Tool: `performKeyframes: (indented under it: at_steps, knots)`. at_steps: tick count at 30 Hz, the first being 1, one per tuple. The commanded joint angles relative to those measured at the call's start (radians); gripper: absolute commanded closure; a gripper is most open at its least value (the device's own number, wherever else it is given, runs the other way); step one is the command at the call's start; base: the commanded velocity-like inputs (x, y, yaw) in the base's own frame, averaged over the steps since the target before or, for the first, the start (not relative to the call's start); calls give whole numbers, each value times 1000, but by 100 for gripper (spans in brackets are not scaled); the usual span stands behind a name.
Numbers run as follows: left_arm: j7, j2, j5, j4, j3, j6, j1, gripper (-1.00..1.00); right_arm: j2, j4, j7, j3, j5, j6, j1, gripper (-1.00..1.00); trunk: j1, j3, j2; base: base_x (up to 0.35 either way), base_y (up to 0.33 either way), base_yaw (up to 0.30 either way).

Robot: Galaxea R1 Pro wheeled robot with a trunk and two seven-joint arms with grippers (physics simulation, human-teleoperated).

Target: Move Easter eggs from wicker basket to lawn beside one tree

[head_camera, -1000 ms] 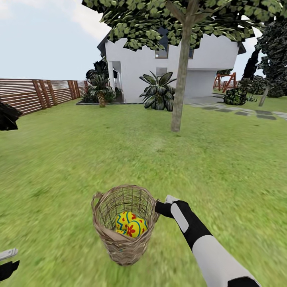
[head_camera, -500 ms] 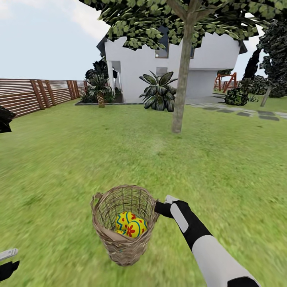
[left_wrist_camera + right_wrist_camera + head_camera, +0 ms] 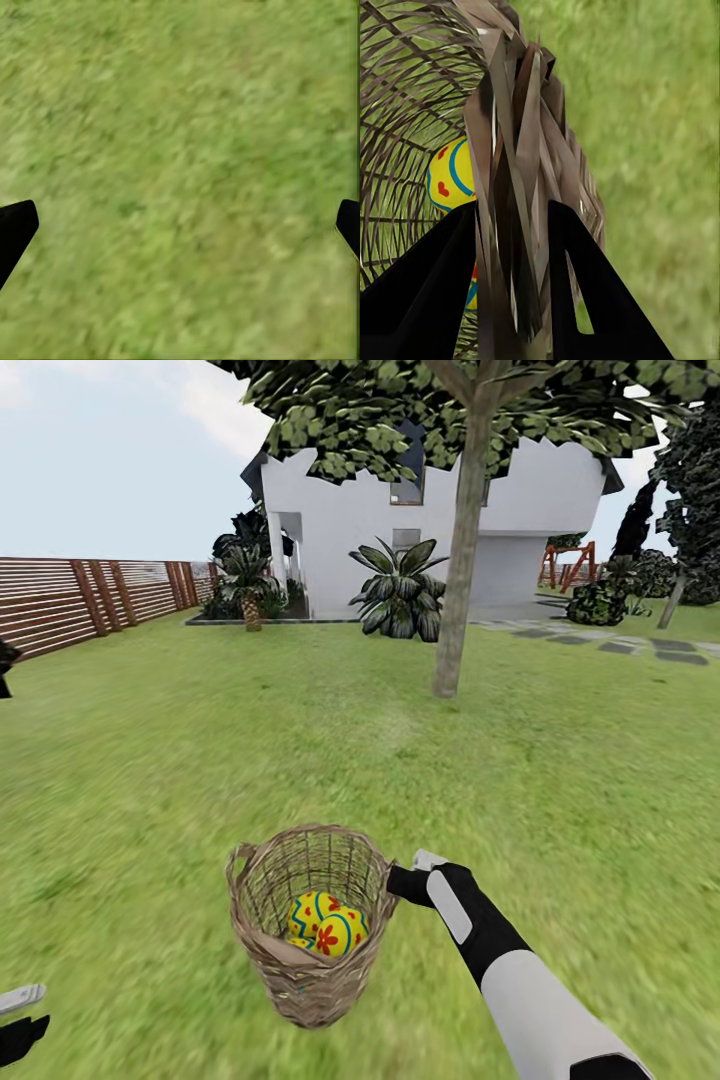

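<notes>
My right end effector [image 3: 514,247] clamped on the woven rim of the wicker basket [image 3: 310,920] | painted yellow Easter eggs [image 3: 327,927] inside | left end effector [image 3: 180,225] spread wide above lawn [image 3: 200,760] | bare-trunked tree [image 3: 455,590] ahead

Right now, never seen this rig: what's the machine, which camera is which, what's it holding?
It is a simulated wheeled robot with two arms. The big picture comes from its head camera, looking over the lawn toward a tree and a white house. The other two come from cameras near each gripper. The right gripper is shut on the rim of the wicker basket, one finger inside and one outside. Painted Easter eggs lie in the basket. The left gripper is open above bare grass, holding nothing.
</notes>
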Motion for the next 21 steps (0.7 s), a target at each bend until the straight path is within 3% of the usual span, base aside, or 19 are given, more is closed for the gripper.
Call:
performKeyframes:
  at_steps: [1, 21]
  knots:
    - [-3, 0, 7, -1, 4, 7, 0, -100, 0, -2, -9, 3, -19, 0, -1, 100, 1, -1, -1, 341, 0, 0]
    - [-5, 0, 6, -1, 5, 2, 0, -100, 1, -2, -9, 5, -20, 0, -1, 100, 1, -1, -1, 337, 0, 0]
